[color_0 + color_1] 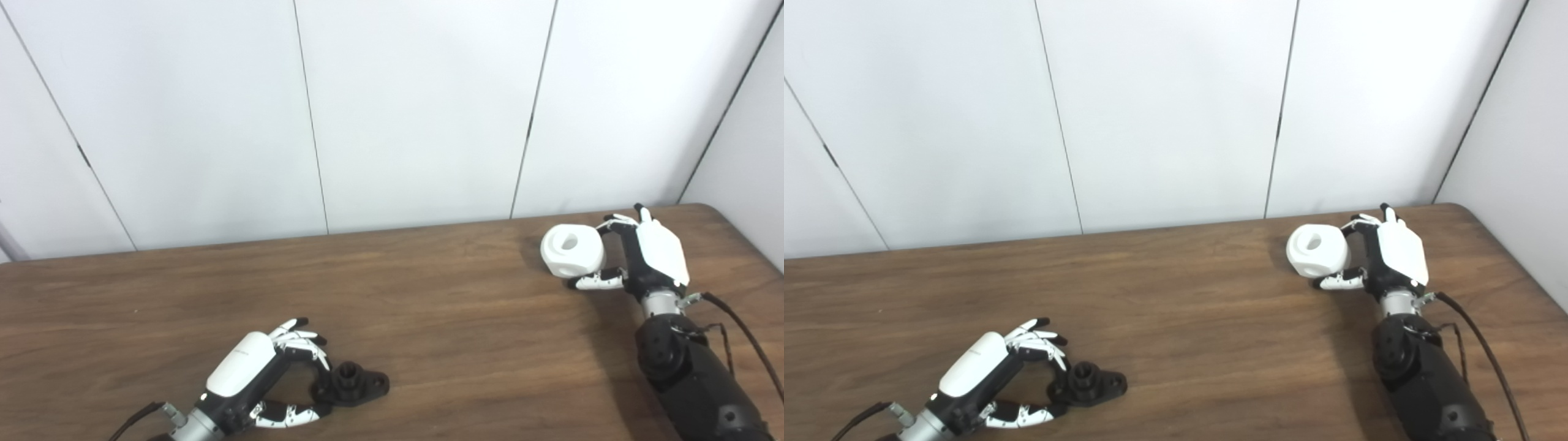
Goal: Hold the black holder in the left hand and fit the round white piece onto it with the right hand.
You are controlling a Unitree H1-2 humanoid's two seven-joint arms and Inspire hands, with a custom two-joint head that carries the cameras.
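Observation:
The black holder (355,384) lies flat on the wooden table near the front left, with a short round post standing up in its middle. My left hand (257,373) reaches it from the left, with fingers over its left end and the thumb against its near side, pinching it. The round white piece (572,250), with an oval hole in its top, is at the far right of the table. My right hand (643,257) grips it from the right, fingers behind it and thumb in front; it seems to rest on the table.
The brown wooden table (465,331) runs across the view, with its right edge and rounded back corner close beyond my right hand. A white panelled wall (416,110) stands behind the table's back edge. A black cable (744,334) trails from my right wrist.

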